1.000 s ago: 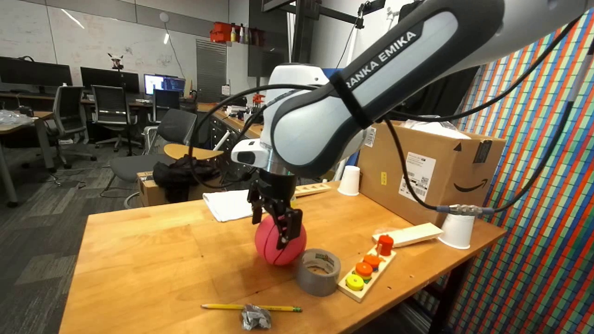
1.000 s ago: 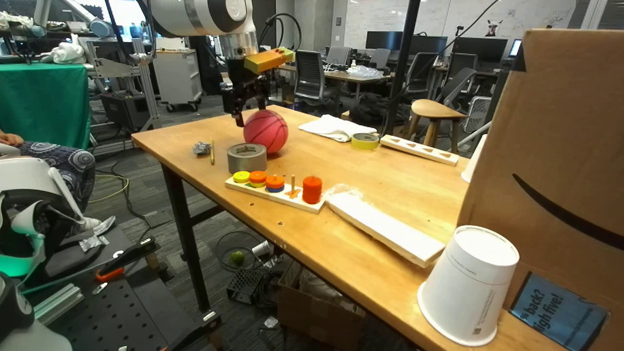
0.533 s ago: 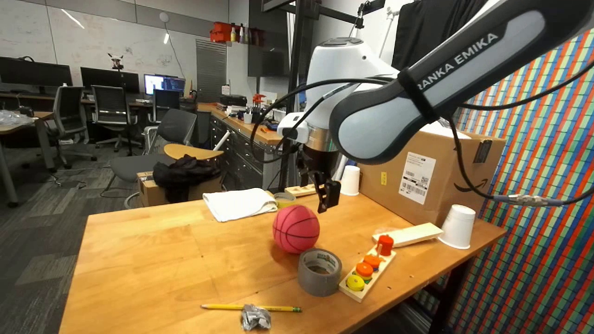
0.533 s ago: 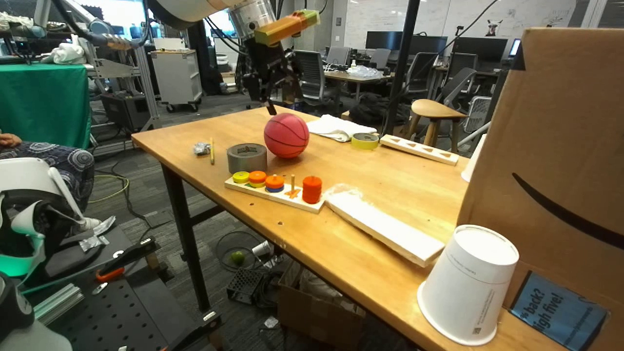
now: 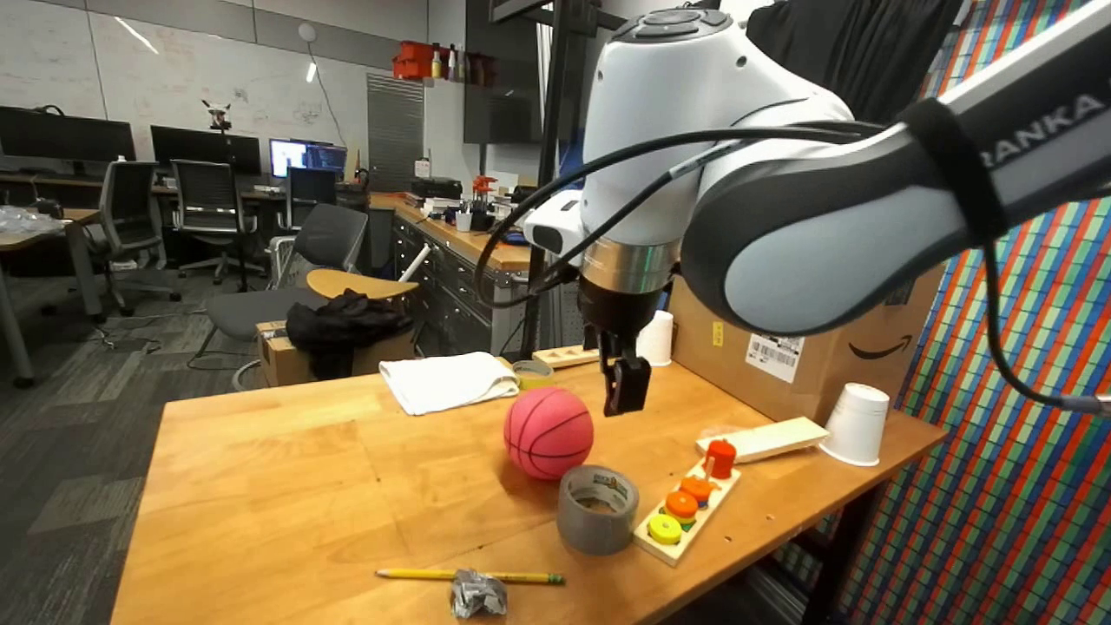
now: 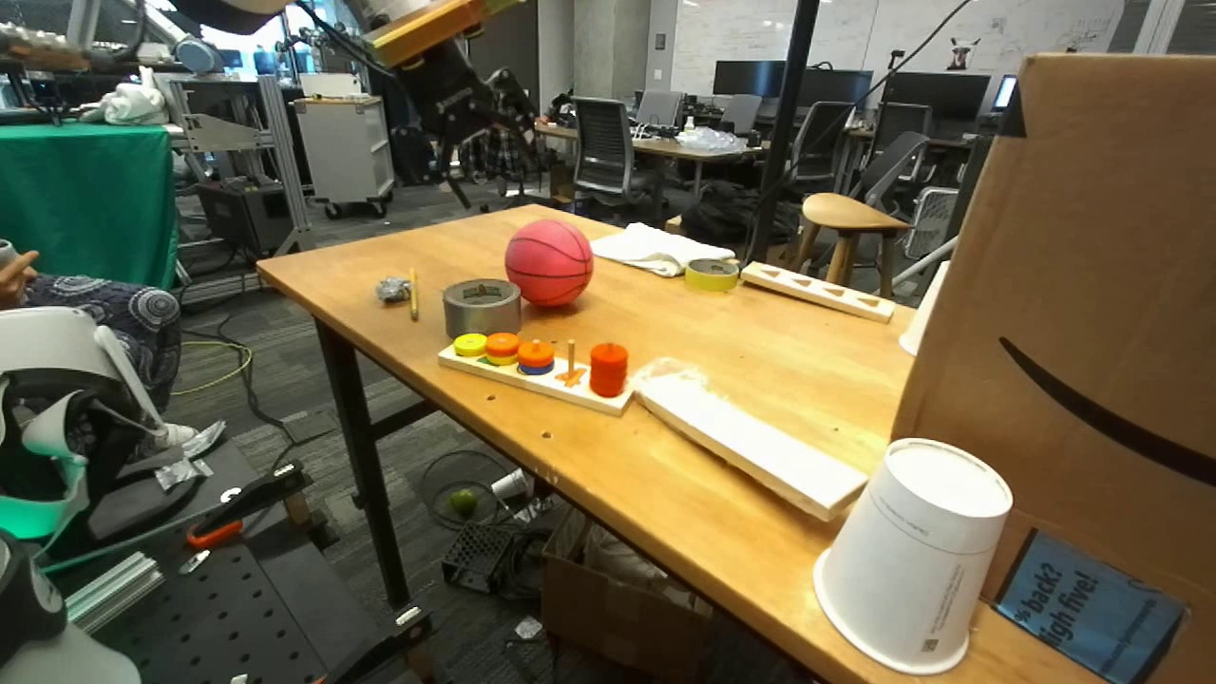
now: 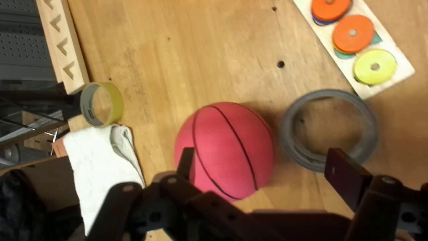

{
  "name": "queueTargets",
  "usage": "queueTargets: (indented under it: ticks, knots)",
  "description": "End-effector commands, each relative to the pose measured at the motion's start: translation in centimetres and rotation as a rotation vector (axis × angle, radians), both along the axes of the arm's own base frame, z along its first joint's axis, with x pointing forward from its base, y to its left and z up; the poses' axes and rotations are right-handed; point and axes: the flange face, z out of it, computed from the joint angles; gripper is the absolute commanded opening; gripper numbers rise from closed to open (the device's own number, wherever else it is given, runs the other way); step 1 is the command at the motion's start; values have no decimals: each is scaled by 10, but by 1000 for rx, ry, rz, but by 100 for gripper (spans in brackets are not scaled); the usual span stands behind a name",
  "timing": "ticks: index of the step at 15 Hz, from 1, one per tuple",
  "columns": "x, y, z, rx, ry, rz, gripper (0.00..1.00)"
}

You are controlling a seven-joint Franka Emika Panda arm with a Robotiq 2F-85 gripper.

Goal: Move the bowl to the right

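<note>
The ball is pinkish-red with thin dark lines, resting on the wooden table behind the grey tape roll (image 5: 597, 509). The ball also shows in an exterior view (image 6: 549, 262) and in the wrist view (image 7: 230, 147). My gripper (image 5: 621, 382) is above the table, higher than the ball and apart from it. In the wrist view my gripper (image 7: 259, 154) is open with nothing between its fingers. There one finger (image 7: 185, 164) overlaps the ball's left part and the other finger (image 7: 344, 177) overlaps the tape roll's lower edge.
A wooden peg board with coloured discs (image 6: 532, 370) lies beside the tape roll. A white towel (image 5: 447, 382), yellow tape roll (image 5: 533, 373), slotted wooden strip (image 6: 817, 292), pencil (image 5: 417, 574), foil lump (image 5: 478, 594), white cup (image 6: 914, 556) and large cardboard box (image 6: 1073, 285) also stand around.
One second ago my fingers were down at the ball. The gripper has since risen away from it. The ball has shifted toward the towel side, then rolled back slightly.
</note>
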Motion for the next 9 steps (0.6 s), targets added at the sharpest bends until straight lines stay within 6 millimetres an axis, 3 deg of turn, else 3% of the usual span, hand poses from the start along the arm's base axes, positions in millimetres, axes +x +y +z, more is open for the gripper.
queueTargets:
  ticks: [1, 5, 9]
  knots:
    - [-48, 50, -10, 67, 5, 39, 100]
    - [-77, 107, -14, 112, 5, 155, 100]
    - [-82, 138, -8, 99, -12, 245, 100]
